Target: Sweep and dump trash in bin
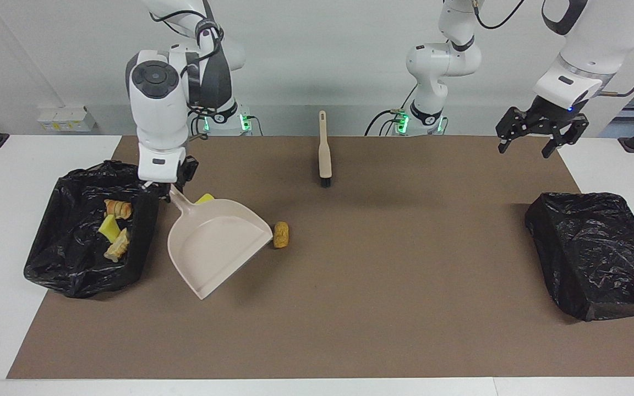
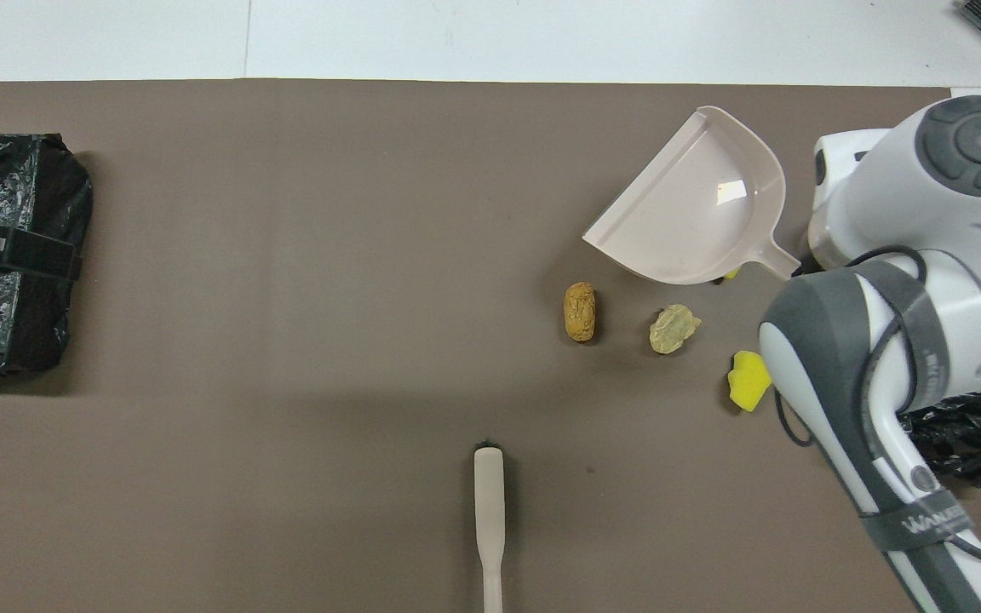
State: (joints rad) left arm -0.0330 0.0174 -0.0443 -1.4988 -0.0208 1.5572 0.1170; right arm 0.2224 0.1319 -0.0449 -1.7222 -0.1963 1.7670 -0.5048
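Right jaws: clamped on the handle of the beige plastic dustpan, left of centre in the facing view.
Loose trash: golden-brown bread roll at the pan's lip; tan pastry scrap and yellow sponge chunk beside it in the overhead view.
Binned trash: scraps in the black-bagged bin, far left.
Long axis: the cream-handled brush points away from the robots.
Left jaws: wide open, empty, upper right, waiting; judged farther from the brush.
Writing: none readable for certain.

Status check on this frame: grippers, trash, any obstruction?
Right gripper shut on dustpan handle, over mat. Left gripper open, waiting. Brown scrap at pan lip. Brush untouched.
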